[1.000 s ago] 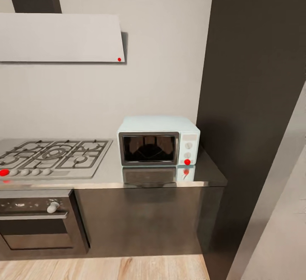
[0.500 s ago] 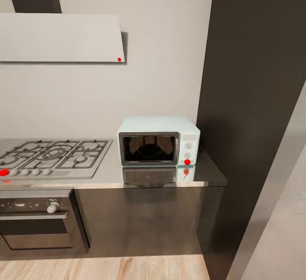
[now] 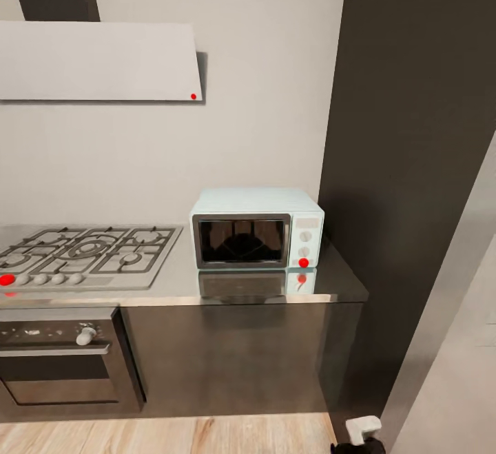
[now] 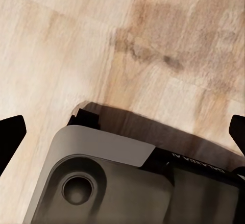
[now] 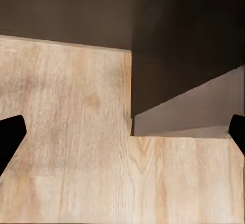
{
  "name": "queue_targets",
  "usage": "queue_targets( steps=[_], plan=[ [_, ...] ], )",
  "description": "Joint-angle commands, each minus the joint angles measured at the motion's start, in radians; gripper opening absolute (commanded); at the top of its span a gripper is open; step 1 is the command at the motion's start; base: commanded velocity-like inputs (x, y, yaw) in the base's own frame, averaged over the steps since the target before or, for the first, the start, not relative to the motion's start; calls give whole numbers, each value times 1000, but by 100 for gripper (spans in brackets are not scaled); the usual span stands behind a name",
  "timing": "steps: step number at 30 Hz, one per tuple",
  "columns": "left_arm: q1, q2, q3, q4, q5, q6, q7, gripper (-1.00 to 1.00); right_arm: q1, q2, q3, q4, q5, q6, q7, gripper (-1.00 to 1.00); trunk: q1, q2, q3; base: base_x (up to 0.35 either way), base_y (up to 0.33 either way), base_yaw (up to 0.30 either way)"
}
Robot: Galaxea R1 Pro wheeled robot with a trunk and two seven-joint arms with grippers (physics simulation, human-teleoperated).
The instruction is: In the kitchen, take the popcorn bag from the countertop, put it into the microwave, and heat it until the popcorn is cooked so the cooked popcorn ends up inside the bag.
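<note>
My left gripper (image 4: 122, 132) hangs over the wood floor (image 4: 153, 30), jaws spread wide, holding nothing. My right gripper (image 5: 122, 132) is likewise wide open and empty. The microwave (image 3: 257, 228) stands door shut on the countertop (image 3: 179, 282), right of the hob (image 3: 86, 254).

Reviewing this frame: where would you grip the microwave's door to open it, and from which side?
No handle shows on the microwave door. Likeliest the steel frame's right edge, beside the knobs, approached from the front: the door faces the robot, shut and upright. Hinge side cannot be told.
</note>
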Motion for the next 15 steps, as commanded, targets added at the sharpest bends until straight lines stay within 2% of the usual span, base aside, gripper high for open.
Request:
queue_targets(
  steps=[1, 4, 7, 10, 13, 15],
  plan=[
    [-1, 0, -8, 1, 10, -3, -4, 100, 0, 28, -5, -85, 7, 58, 1, 100, 0, -1, -1, 0, 0, 0],
    [-1, 0, -7, 2, 11, -3, -4, 100, 0, 87, 9, -254, 6, 165, 9, 100, 0, -1, -1, 0, 0, 0],
    [-1, 0, -7, 2, 12, -2, -4, 100, 0, 121, 67, -426, 5, 265, 55, 100, 0, -1, -1, 0, 0, 0],
    [-1, 0, -7, 2, 13, -3, -4, 100, 0, 124, 128, -619, 2, 380, 116, 100, 0, -1, -1, 0, 0, 0],
    [-1, 1, -7, 2, 15, -4, -4, 100, 2, 124, 145, -724, 0, 459, 137, 100, 0, -1, -1, 0, 0, 0],
    [-1, 1, -7, 2, 16, -4, -4, 100, -1, 124, 148, -752, -6, 492, 140, 100, 0, -1, -1, 0, 0, 0]
  ],
)
